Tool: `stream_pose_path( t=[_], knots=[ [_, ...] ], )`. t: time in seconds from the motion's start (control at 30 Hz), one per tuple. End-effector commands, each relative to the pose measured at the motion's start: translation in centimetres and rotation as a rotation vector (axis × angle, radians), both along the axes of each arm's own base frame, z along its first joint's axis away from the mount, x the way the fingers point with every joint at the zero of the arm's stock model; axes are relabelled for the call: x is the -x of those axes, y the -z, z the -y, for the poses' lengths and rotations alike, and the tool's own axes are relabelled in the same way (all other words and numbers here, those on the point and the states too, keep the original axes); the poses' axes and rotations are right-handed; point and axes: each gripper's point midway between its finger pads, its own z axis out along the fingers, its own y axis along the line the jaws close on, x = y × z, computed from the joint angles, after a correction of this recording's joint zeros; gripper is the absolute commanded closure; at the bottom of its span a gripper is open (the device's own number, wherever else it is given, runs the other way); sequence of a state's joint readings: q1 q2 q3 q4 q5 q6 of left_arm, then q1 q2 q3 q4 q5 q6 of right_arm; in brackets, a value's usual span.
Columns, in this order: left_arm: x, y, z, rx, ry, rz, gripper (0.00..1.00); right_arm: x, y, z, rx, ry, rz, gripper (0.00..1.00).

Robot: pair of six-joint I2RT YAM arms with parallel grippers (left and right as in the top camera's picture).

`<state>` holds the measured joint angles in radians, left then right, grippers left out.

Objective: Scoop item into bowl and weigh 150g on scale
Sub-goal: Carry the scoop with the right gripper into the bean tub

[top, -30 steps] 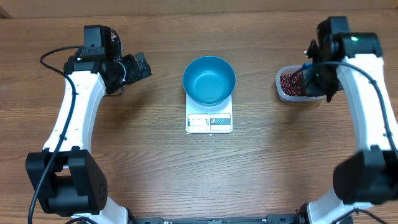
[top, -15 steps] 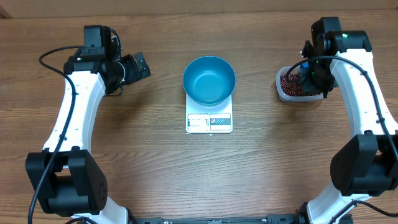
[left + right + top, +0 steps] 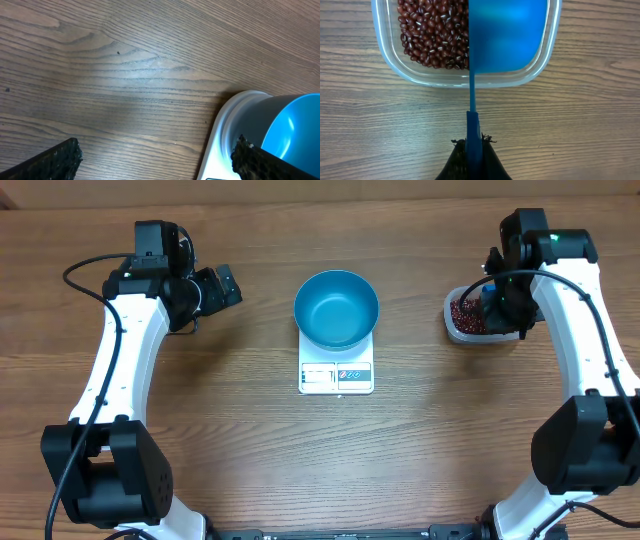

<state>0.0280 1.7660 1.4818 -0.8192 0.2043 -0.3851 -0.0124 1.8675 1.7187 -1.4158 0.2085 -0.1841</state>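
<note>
The blue bowl (image 3: 336, 309) stands on the white scale (image 3: 336, 372) at the table's middle; nothing shows inside it. Dark red-brown beans (image 3: 432, 35) fill a clear plastic tub (image 3: 465, 75) at the right (image 3: 468, 316). My right gripper (image 3: 472, 142) is shut on the thin handle of a blue scoop (image 3: 505, 35), whose cup hangs over the tub's right half and hides what lies under it. My left gripper (image 3: 217, 288) stands open to the left of the bowl, nothing between its fingers; its wrist view shows the scale's corner (image 3: 220, 135) and the bowl's rim (image 3: 290, 125).
Bare wood table (image 3: 200, 430) surrounds the scale. The white arms run down both sides toward the front edge.
The right arm has shifted a little over the tub since a second ago, then held still. The left arm has not moved.
</note>
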Motion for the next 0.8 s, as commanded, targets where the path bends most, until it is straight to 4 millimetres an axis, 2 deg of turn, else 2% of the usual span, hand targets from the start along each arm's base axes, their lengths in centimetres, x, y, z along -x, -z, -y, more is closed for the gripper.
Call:
stream_pose_path(
  t=[0.0,0.17,0.4,0.57,0.6,0.67,0.77],
  knots=[
    [-0.2,-1.6,-0.1,-0.022,0.013,0.045,0.00,0.3,0.5,-0.2,-0.011,-0.001,-0.030,0.96],
    [-0.2,-1.6,-0.1,-0.022,0.013,0.045,0.00,0.8,1.4,-0.2,-0.012,0.008,-0.076,0.96],
    [-0.2,-1.6,-0.1,-0.022,0.013,0.045,0.00,0.6,3.8,0.4,0.024,0.008,-0.145,0.96],
    [-0.2,-1.6,-0.1,-0.022,0.013,0.045,0.01,0.3,3.5,1.3,0.075,0.055,-0.125,0.96],
    [-0.2,-1.6,-0.1,-0.022,0.012,0.045,0.01,0.2,3.4,1.3,0.075,0.055,-0.121,0.90],
    [-0.2,-1.6,-0.1,-0.022,0.013,0.045,0.00,-0.2,3.0,1.3,0.074,0.057,-0.106,0.68],
    [-0.2,-1.6,-0.1,-0.022,0.013,0.045,0.00,-0.8,1.9,1.3,0.072,0.084,-0.069,0.55]
  ],
)
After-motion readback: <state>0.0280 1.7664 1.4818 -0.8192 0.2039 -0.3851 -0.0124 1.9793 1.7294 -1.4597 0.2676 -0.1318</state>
